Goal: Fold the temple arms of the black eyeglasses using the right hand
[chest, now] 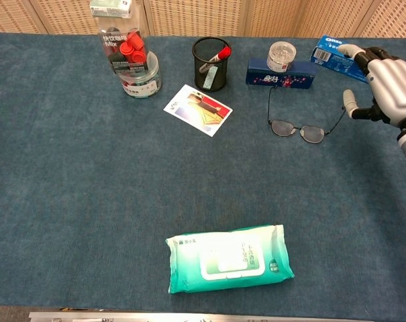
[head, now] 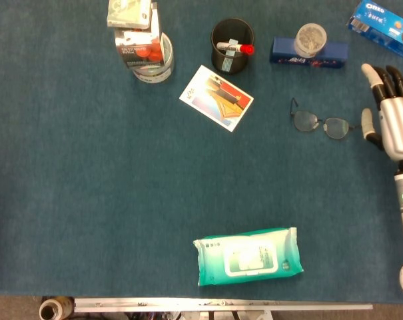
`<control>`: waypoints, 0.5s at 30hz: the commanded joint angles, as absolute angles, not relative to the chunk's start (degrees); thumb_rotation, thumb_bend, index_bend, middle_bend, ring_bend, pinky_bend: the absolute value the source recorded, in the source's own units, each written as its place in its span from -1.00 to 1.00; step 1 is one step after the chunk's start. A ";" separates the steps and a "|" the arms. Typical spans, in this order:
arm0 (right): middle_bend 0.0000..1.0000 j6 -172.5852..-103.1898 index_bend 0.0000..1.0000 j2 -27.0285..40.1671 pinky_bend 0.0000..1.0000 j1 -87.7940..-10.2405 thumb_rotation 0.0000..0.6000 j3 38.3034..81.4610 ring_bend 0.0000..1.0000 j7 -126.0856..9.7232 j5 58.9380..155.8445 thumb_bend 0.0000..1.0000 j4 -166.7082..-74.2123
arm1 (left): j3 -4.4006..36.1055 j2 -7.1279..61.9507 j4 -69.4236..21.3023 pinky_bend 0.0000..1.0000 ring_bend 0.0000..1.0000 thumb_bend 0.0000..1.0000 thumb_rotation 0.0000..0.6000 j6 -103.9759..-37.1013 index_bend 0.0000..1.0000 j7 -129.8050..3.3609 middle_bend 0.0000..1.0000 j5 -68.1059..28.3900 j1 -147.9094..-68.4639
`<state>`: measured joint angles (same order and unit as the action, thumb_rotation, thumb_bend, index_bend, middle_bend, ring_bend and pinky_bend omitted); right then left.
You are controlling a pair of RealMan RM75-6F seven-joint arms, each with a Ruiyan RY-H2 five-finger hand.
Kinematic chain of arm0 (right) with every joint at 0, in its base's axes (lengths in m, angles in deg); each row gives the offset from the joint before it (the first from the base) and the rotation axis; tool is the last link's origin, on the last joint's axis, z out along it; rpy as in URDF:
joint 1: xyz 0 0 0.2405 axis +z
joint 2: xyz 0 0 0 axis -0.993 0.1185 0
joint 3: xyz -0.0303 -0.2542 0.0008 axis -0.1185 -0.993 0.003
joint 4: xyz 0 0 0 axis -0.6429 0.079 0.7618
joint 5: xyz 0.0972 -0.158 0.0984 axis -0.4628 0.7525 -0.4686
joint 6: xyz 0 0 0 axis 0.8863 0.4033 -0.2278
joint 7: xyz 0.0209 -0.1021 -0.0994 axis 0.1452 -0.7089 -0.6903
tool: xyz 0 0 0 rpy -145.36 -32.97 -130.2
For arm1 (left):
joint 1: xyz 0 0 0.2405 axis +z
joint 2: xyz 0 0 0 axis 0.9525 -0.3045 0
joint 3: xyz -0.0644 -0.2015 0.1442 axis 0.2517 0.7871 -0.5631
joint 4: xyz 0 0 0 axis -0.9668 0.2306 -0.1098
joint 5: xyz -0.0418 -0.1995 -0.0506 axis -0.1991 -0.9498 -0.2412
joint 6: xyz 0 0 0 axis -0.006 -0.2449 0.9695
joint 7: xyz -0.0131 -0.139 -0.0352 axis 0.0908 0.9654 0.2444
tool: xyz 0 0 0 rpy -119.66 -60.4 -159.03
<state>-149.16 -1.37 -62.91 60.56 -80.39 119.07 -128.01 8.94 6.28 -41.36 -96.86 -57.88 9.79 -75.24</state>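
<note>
Black eyeglasses [head: 321, 123] [chest: 297, 129], thin wire frame, lying flat on the blue table, far right part. Both temple arms unfolded, open; one pointing far, one pointing right.
</note>
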 commanded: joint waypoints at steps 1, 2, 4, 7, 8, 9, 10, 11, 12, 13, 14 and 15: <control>-0.67 -148.92 -0.77 -1.58 -0.63 -62.66 1.00 60.67 -0.80 -80.56 118.86 0.01 -127.87 | 8.95 6.26 -41.36 -0.07 -0.33 -0.50 1.00 -96.91 0.06 -57.87 -0.20 9.79 -75.21; -0.67 -148.78 -0.77 -1.70 -0.63 -62.52 1.00 60.70 -0.80 -80.71 118.74 0.01 -127.80 | 8.94 6.25 -41.38 -0.07 -0.33 -0.50 1.00 -96.93 0.06 -57.82 -0.20 9.80 -75.20; -0.67 -148.58 -0.77 -1.86 -0.63 -62.31 1.00 60.77 -0.80 -80.92 118.54 0.01 -127.71 | 8.96 6.21 -41.39 -0.07 -0.33 -0.50 1.00 -96.99 0.06 -57.77 -0.20 9.81 -75.18; -0.67 -148.23 -0.77 -2.11 -0.63 -61.96 1.00 60.87 -0.80 -81.22 118.21 0.01 -127.60 | 8.97 6.23 -41.37 -0.07 -0.33 -0.50 1.00 -97.12 0.06 -57.70 -0.20 9.85 -75.12; -0.67 -148.09 -0.77 -2.17 -0.63 -61.86 1.00 60.88 -0.80 -81.29 118.10 0.01 -127.59 | 8.97 6.20 -41.38 -0.07 -0.33 -0.50 1.00 -97.16 0.06 -57.69 -0.20 9.87 -75.10; -0.67 -147.99 -0.77 -2.26 -0.63 -61.73 1.00 60.92 -0.80 -81.43 117.98 0.01 -127.49 | 8.98 6.19 -41.38 -0.07 -0.33 -0.50 1.00 -97.21 0.06 -57.66 -0.20 9.90 -75.08; -0.67 -147.93 -0.77 -2.36 -0.63 -61.64 1.00 60.94 -0.80 -81.57 117.90 0.01 -127.40 | 8.98 6.18 -41.38 -0.07 -0.33 -0.50 1.00 -97.23 0.06 -57.64 -0.20 9.90 -75.07; -0.67 -147.87 -0.77 -2.49 -0.63 -61.54 1.00 60.94 -0.80 -81.68 117.80 0.01 -127.33 | 8.97 6.17 -41.36 -0.07 -0.33 -0.50 1.00 -97.27 0.06 -57.62 -0.20 9.92 -75.05; -0.67 -147.82 -0.77 -2.58 -0.63 -61.47 1.00 60.94 -0.80 -81.70 117.74 0.01 -127.29 | 8.99 6.16 -41.36 -0.07 -0.33 -0.50 1.00 -97.30 0.06 -57.61 -0.20 9.92 -75.04; -0.67 -147.74 -0.77 -2.67 -0.63 -61.40 1.00 60.94 -0.80 -81.71 117.67 0.01 -127.26 | 9.01 6.15 -41.37 -0.07 -0.33 -0.50 1.00 -97.30 0.06 -57.57 -0.20 9.92 -75.05; -0.67 -147.64 -0.77 -2.75 -0.63 -61.32 1.00 60.92 -0.80 -81.73 117.61 0.01 -127.23 | 9.01 6.14 -41.37 -0.07 -0.33 -0.50 1.00 -97.28 0.06 -57.54 -0.20 9.89 -75.05; -0.67 -147.52 -0.77 -2.84 -0.63 -61.21 1.00 60.90 -0.80 -81.80 117.53 0.01 -127.15 | 8.99 6.13 -41.37 -0.07 -0.33 -0.50 1.00 -97.26 0.06 -57.56 -0.20 9.89 -75.04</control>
